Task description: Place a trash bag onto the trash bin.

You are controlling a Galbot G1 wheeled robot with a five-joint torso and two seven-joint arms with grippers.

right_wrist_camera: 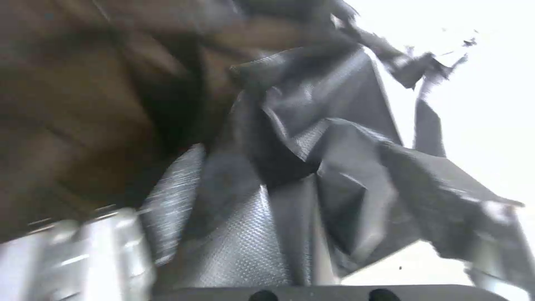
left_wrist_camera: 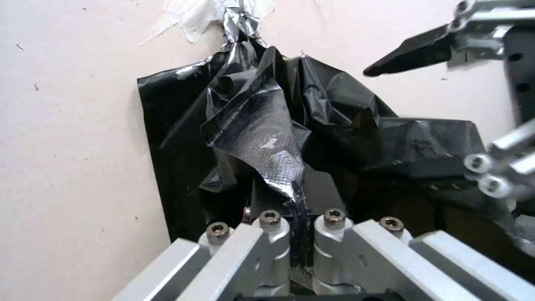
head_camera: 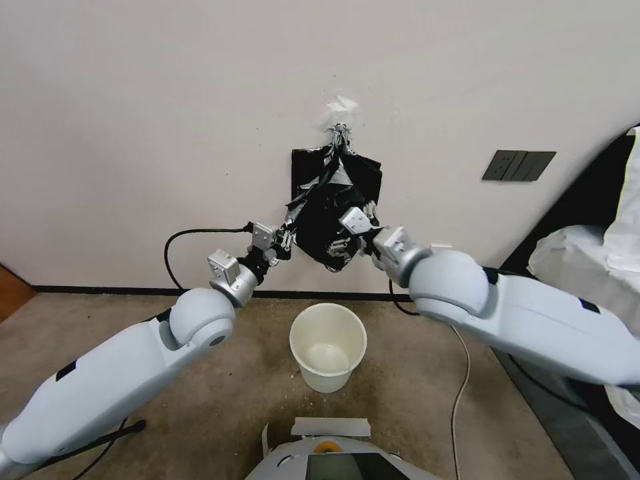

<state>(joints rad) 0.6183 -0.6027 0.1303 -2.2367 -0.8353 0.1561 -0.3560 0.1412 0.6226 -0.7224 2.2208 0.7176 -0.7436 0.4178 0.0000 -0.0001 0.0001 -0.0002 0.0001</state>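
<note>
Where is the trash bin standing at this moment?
In the head view, the trash bin stands upright on the floor near the wall, central, below the black trash bag that hangs between the left gripper and right gripper.

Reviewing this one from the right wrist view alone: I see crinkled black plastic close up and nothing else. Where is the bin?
Observer: The round cream-white plastic trash bin stands on the floor, below the hanging glossy black trash bag.
Operator: Is the left gripper on the bag?
Observer: Yes, the left gripper is shut on a fold of it.
Operator: What holds the top?
Observer: It is gathered at a metal clip on the wall.
</note>
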